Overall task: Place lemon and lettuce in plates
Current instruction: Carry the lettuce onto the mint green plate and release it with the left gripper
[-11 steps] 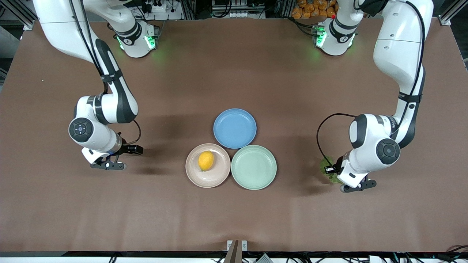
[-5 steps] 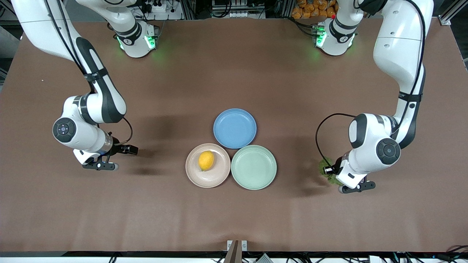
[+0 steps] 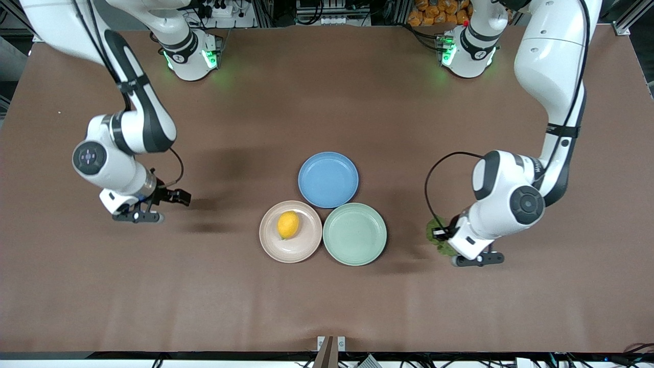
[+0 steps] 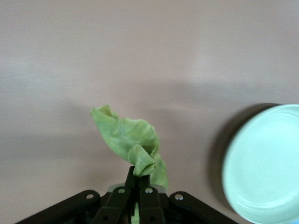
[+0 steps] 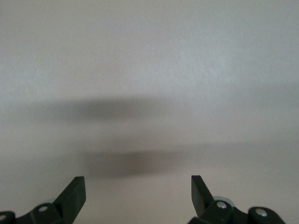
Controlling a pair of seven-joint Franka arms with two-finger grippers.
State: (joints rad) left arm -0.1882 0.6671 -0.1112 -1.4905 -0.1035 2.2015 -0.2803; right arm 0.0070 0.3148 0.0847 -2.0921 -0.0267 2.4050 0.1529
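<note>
The yellow lemon (image 3: 288, 225) lies in the beige-pink plate (image 3: 278, 249). Touching that plate, toward the left arm's end of the table, is the mint green plate (image 3: 354, 234), bare inside; its rim also shows in the left wrist view (image 4: 261, 163). My left gripper (image 3: 443, 238) hangs over the brown table a short way from the mint plate, shut on the lettuce (image 3: 436, 231). In its wrist view the crumpled green lettuce (image 4: 127, 139) dangles from the pinched left gripper (image 4: 138, 175). My right gripper (image 3: 153, 204) is open over bare table toward the right arm's end, nothing between its fingers (image 5: 74, 191).
A blue plate (image 3: 328, 179) sits farther from the front camera, touching both other plates. The brown table (image 3: 327, 306) stretches wide around the three plates. Both arm bases stand along the table's edge farthest from the front camera.
My left gripper has carried the lettuce toward the mint green plate. My right arm has drawn away from the plates toward its own end of the table, still open.
</note>
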